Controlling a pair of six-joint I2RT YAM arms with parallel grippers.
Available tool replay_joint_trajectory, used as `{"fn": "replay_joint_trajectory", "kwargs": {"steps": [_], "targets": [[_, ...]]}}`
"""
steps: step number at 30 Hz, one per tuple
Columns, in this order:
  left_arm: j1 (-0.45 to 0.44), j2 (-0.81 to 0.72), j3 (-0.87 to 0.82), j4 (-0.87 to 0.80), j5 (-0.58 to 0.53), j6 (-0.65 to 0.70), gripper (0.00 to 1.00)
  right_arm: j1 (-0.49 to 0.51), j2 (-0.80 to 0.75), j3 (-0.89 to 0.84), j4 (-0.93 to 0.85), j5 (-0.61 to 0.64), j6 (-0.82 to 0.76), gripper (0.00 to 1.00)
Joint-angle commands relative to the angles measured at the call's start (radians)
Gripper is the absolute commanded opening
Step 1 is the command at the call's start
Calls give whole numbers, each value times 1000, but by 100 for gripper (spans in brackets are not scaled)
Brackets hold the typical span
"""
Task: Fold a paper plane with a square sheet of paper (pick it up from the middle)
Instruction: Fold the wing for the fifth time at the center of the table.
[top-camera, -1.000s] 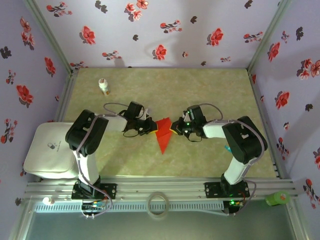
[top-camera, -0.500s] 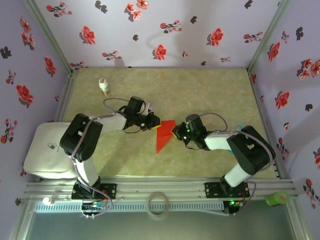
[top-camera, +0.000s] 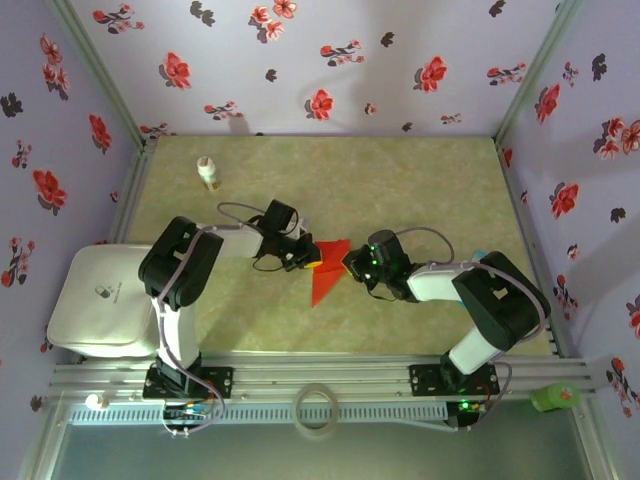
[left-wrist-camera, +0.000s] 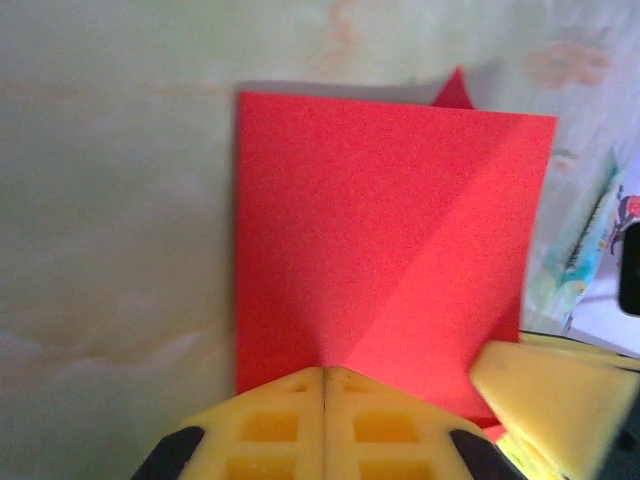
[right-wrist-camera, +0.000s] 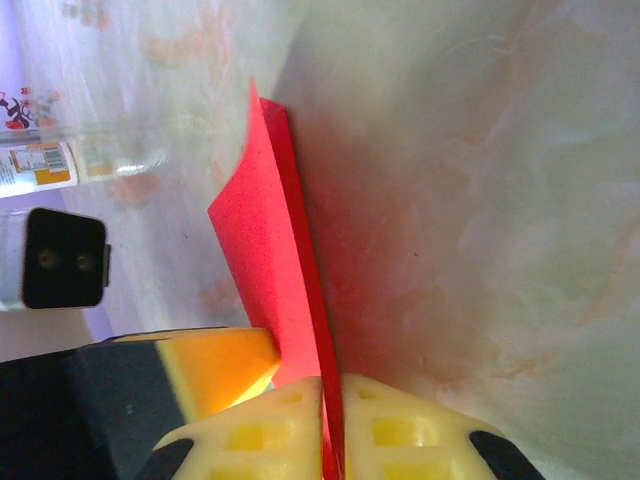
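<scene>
Your left fingers (left-wrist-camera: 335, 400) and right fingers (right-wrist-camera: 346, 425) are each clamped on the folded red paper (left-wrist-camera: 380, 230) from opposite sides; the label on the bottle (top-camera: 208, 172) is too small to read.

Both arms reach inward, elbows bent; the left gripper (top-camera: 313, 263) and right gripper (top-camera: 348, 262) face each other, both pinched onto the red paper (top-camera: 325, 278).

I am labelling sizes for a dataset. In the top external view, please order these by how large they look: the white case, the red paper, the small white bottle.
1. white case, clearly largest.
2. red paper.
3. small white bottle, smallest; it stands farther from the camera, yet the gap looks plain.
</scene>
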Motion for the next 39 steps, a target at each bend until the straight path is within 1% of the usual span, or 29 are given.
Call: {"fn": "replay_joint_trajectory", "kwargs": {"steps": [1,5,9,13,19,23,27,28,31,33,36,39], "targets": [[-12,25,20,-24,-6,23,1,3,-12,-10,11,-14,-14,16],[-12,30,2,-26,-16,38,0,-13,-16,-9,19,-49,-53,21],[-12,37,-19,-12,-15,51,0,-53,-2,6,36,-147,-119,25],[-13,45,-24,2,-5,52,0,-91,26,44,-22,-218,-184,26],[-12,40,-15,5,-4,55,0,-122,76,79,-25,-291,-223,26],[-12,36,-15,5,-4,55,0,-125,97,94,-48,-297,-241,25],[-12,31,-20,5,-5,56,0,-129,108,93,-59,-296,-256,23],[-13,29,-21,5,-5,56,0,-131,109,92,-60,-298,-260,20],[-12,25,-18,-1,-3,63,0,-133,117,93,-58,-301,-269,15],[-13,20,-12,-4,13,78,0,-136,118,93,-56,-301,-269,11],[-9,-24,40,-87,33,152,9,-137,106,88,-49,-292,-257,5],[-10,-94,101,-188,-3,235,29,-135,84,66,-21,-261,-206,3]]}}
